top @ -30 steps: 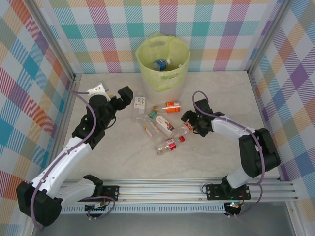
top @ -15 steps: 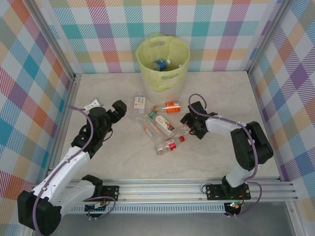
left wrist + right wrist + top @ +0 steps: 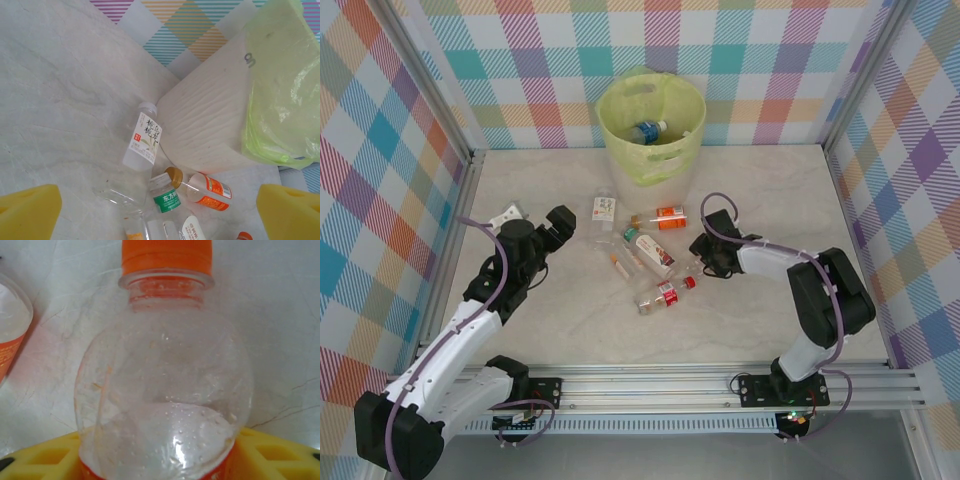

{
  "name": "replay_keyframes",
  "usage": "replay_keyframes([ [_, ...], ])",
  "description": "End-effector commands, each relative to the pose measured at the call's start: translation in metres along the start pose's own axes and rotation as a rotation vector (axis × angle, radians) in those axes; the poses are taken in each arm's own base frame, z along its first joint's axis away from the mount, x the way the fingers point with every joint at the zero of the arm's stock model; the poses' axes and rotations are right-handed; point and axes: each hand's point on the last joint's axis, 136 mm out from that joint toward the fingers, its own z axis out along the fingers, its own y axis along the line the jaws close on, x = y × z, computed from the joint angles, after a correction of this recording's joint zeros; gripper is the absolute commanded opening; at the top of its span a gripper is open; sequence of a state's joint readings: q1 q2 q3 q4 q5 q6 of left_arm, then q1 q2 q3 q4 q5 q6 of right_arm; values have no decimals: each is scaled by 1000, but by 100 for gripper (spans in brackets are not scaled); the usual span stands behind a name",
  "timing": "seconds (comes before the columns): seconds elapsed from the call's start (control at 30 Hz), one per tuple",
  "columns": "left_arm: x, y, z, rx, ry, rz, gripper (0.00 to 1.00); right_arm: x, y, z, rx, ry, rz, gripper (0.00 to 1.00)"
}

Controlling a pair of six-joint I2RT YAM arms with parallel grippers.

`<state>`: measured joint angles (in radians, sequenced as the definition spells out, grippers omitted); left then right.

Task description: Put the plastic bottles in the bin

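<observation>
Your right tool (image 3: 702, 252) pinches an orange-capped bottle (image 3: 165, 390) near the middle of the worktop (image 3: 570, 330); your left tool (image 3: 561, 224) hangs spread.

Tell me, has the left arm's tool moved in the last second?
Yes. The left tool has pulled back, away from the bin. It was above the white-labelled bottle in the overhead view and now sits about level with it.

L arm stretched fwd, L gripper (image 3: 563, 221) w/ jaws wide apart; R arm bent inward, R gripper (image 3: 702, 249) low, jaws clamping 1 bottle (image 3: 165, 390).
</observation>
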<state>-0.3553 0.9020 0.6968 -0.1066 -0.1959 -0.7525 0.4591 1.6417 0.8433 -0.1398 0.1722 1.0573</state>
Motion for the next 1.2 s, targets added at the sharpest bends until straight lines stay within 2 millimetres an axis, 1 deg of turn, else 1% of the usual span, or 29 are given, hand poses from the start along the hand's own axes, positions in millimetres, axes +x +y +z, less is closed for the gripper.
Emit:
replay_keyframes([
  [0.0,-1,13,-1,-35,-14,-25,100,-5,8,-9,-57,-43,-35,56],
  [0.1,-2,14,-1,-34,-24,-46,100,-7,15,-19,-122,-70,-32,52],
  [0.3,-1,19,-1,-53,-27,-50,100,-25,34,-52,-242,-191,-88,41],
  [0.43,0,22,-2,-60,-27,-51,100,-37,52,-76,-307,-246,-139,39],
  [0.57,2,25,-2,-71,-22,-53,100,-54,87,-113,-441,-339,-226,39],
  [0.63,3,27,-2,-77,-20,-52,100,-65,107,-137,-508,-398,-262,37],
  [0.7,3,29,-3,-85,-16,-46,100,-76,128,-166,-587,-463,-299,36],
  [0.8,4,34,-4,-102,-17,-41,100,-87,159,-203,-689,-534,-373,37],
  [0.9,4,37,-5,-108,-16,-35,100,-94,188,-230,-764,-581,-447,38],
  [1.0,5,40,-5,-117,-14,-34,100,-100,214,-253,-833,-604,-494,38],
  [1.1,6,42,-4,-121,-11,-34,100,-104,237,-270,-883,-617,-542,39],
  [1.17,7,43,-4,-125,-9,-33,100,-108,249,-275,-893,-634,-573,39],
])
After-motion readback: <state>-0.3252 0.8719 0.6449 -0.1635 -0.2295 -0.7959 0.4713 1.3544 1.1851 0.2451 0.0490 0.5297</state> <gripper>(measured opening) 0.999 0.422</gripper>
